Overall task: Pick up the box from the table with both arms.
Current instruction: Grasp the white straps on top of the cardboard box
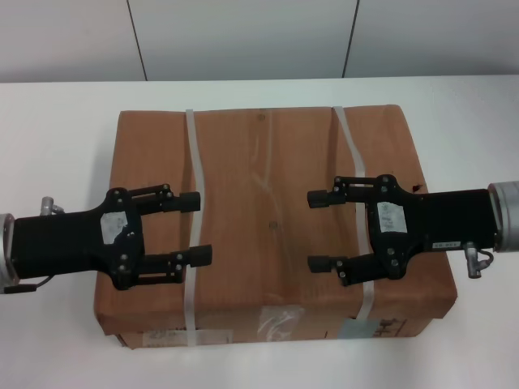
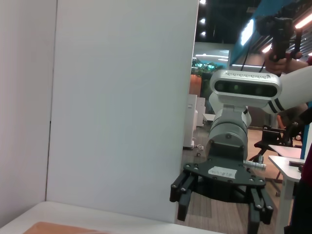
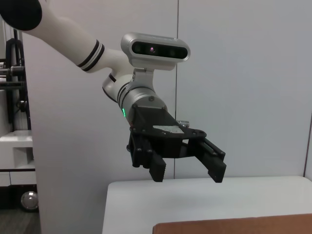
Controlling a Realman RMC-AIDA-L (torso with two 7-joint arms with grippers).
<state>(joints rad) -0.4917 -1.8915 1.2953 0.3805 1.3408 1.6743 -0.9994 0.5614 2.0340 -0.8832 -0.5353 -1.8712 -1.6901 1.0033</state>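
Note:
The box (image 1: 268, 186), a large parcel in brown paper, lies flat on the white table (image 1: 57, 162). Two pale straps (image 1: 193, 162) cross it, and tape and labels (image 1: 280, 322) show on its near side. My left gripper (image 1: 198, 228) is open over the box's left part, with its fingers pointing inward across the left strap. My right gripper (image 1: 313, 230) is open over the right part and faces it. The right wrist view shows the left gripper (image 3: 187, 173) open and hovering above the box edge (image 3: 234, 226). The left wrist view shows the right gripper (image 2: 219, 209) open.
A white panel wall (image 1: 243, 36) stands right behind the table's far edge. Bare tabletop lies on both sides of the box and in front of it. Off the table, the left wrist view shows a room with desks (image 2: 287, 165).

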